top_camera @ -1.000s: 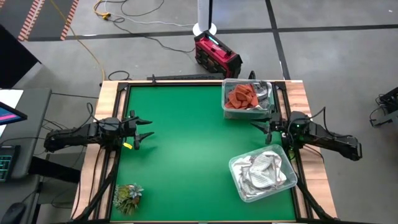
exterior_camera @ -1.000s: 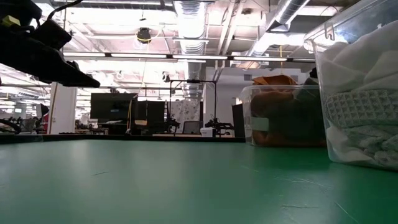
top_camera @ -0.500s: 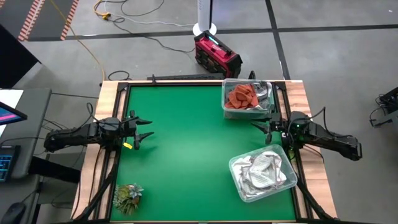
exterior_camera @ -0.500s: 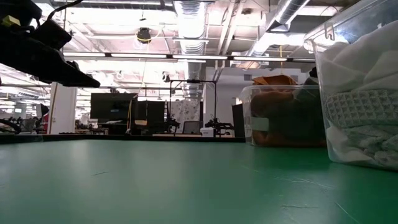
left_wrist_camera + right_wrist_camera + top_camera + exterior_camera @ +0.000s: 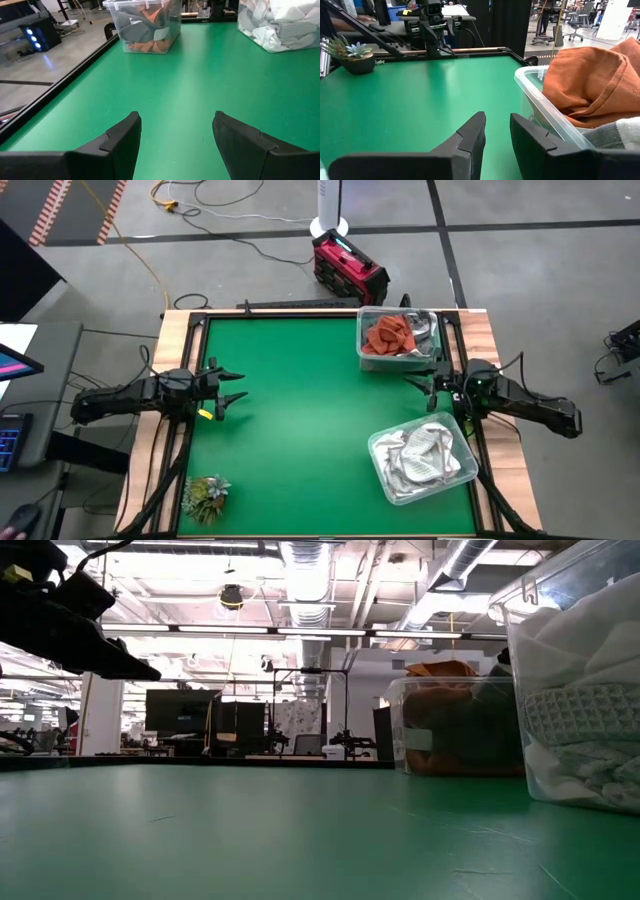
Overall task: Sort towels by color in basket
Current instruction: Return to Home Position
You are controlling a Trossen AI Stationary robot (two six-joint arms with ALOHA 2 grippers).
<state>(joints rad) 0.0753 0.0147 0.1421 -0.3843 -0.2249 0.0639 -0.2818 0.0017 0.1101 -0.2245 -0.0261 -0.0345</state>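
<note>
Rust-orange towel [image 5: 386, 333] and grey ones [image 5: 425, 330] sit in far bin [image 5: 361, 330]; white towels [image 5: 422, 454] fill near bin [image 5: 376, 445]; none loose, so sorting looks done. Left gripper [image 5: 240, 386] wide apart, empty, at left edge; right gripper [image 5: 412, 383] slightly parted, empty, between bins.

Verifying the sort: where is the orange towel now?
High view: the orange towel lies in the clear bin at the top right corner of the table, beside a grey towel, near the right gripper.

2 clear plastic bins [image 5: 400, 700], soft cloth towels [image 5: 585, 85] (1 waffle-textured), matt table [image 5: 300, 400], wood border [image 5: 485, 330]
</note>
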